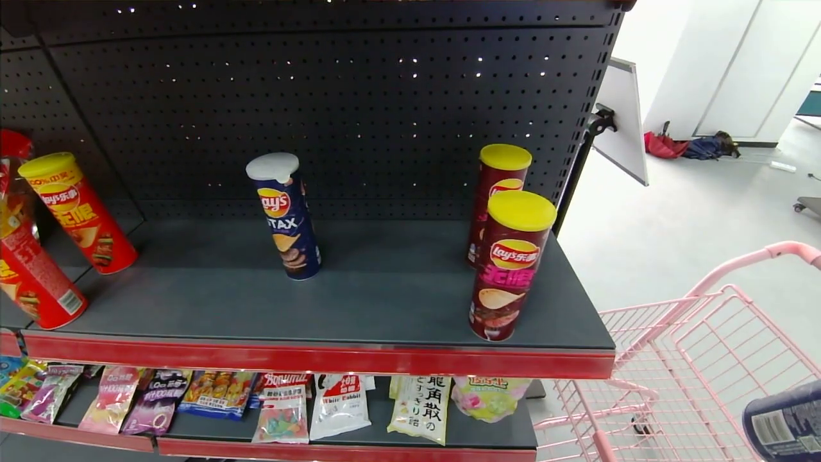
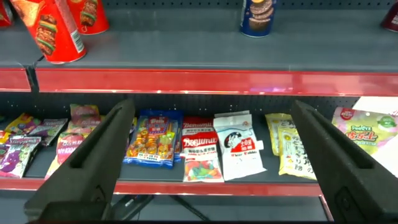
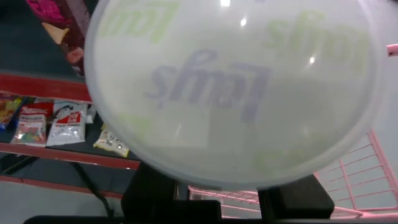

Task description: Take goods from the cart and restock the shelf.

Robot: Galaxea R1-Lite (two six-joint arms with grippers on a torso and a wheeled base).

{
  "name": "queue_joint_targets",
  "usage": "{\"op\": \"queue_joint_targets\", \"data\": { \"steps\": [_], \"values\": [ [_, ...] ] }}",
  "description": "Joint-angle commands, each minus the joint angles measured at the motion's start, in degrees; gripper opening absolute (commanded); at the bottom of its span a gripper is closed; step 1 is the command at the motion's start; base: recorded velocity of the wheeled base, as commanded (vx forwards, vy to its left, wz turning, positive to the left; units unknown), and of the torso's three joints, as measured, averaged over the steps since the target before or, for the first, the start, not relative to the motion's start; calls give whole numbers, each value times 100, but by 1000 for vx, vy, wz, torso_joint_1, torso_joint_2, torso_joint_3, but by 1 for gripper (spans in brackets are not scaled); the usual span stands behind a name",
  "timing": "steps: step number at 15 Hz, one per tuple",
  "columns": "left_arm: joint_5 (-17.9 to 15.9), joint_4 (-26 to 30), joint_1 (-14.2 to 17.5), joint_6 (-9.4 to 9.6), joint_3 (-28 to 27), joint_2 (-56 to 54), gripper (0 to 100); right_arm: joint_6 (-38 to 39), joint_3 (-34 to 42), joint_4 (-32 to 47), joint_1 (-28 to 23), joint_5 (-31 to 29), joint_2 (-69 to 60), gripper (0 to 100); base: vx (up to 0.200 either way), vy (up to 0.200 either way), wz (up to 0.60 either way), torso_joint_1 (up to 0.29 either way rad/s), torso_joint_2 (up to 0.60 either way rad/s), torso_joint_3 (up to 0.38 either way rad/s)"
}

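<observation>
Head view: a dark grey upper shelf with a red front edge stands against black pegboard. At its left end are two red crisp tubes, one by the front edge and one farther back with a yellow lid. Near the middle stands a dark blue tube with a white lid, carrying a round red-and-yellow logo over pale lettering. Toward the right end two maroon tubes with yellow lids stand one behind the other, the near one close to the front edge and the far one just behind it. Both show the same round logo above pink characters.

Below, a lower shelf holds a row of snack bags in purple, pink, white and yellow.

In the left wrist view, the left gripper faces those bags with its fingers spread wide, holding nothing.

Right of the shelving, a white board hangs off its end post, and a pink wire cart stands on the pale floor. Over the cart's near right corner is the held blue tube, its barcode label showing. In the right wrist view, the right gripper clamps this tube between dark fingers. The tube's cloudy white lid faces the camera with faint logo lettering.
</observation>
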Motion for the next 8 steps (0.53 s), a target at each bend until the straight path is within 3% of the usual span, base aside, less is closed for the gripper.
{"op": "queue_joint_targets", "data": {
  "steps": [1, 5, 8],
  "values": [
    [-2, -1, 4, -4, 0, 5, 100, 48, -25, 6, -3, 21, -128, 0, 0, 0, 0, 0, 0, 0],
    [-2, -1, 4, 5, 0, 5, 100, 22, 46, 50, -3, 3, -242, 0, 0, 0, 0, 0, 0, 0],
    [-2, -1, 4, 5, 0, 5, 100, 22, 54, 59, -3, 21, -215, 0, 0, 200, 0, -4, -1, 7]
  ]
}}
